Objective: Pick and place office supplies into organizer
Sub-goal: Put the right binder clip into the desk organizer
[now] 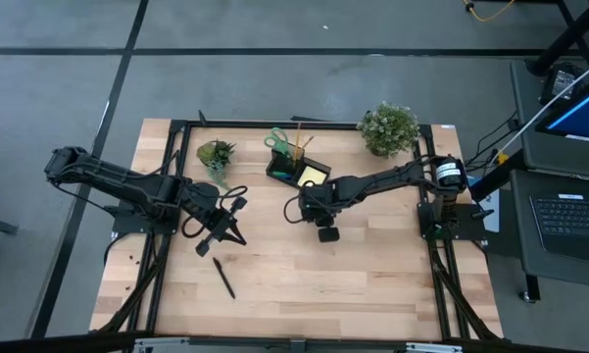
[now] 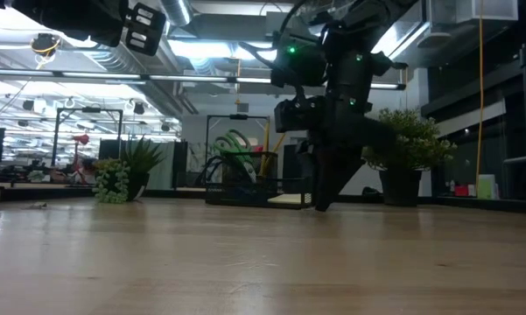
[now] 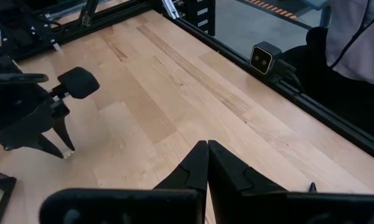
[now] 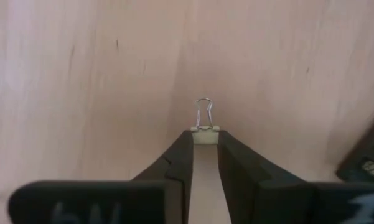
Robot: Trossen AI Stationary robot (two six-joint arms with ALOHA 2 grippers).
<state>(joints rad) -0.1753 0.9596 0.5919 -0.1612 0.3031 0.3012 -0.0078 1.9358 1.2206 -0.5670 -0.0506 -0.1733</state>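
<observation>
My right gripper (image 4: 205,138) points down at the table's middle (image 1: 326,231), shut on a small pale binder clip (image 4: 205,134) with a wire handle. The black mesh organizer (image 1: 296,167) stands behind it toward the far edge, with green-handled scissors (image 1: 277,141) and pencils upright in its cup and a yellow sticky pad (image 1: 313,175) in its tray. A black pen (image 1: 223,277) lies flat on the table near the left arm. My left gripper (image 3: 207,155) is shut and empty left of centre (image 1: 231,231). My right gripper pinches the binder clip's pale body (image 4: 205,135) between its two fingertips (image 4: 185,142), coming from above and pointing down. The clip's wire handle (image 4: 204,112) sticks out past the fingertips. The clip (image 3: 67,152) sits just at the tabletop; whether it touches the wood I cannot tell.
Two potted plants stand at the far side, a small one (image 1: 216,154) left of the organizer and a larger one (image 1: 390,128) to its right. A black frame rail (image 3: 280,74) borders the table. Bare wood (image 1: 353,284) stretches toward the near edge.
</observation>
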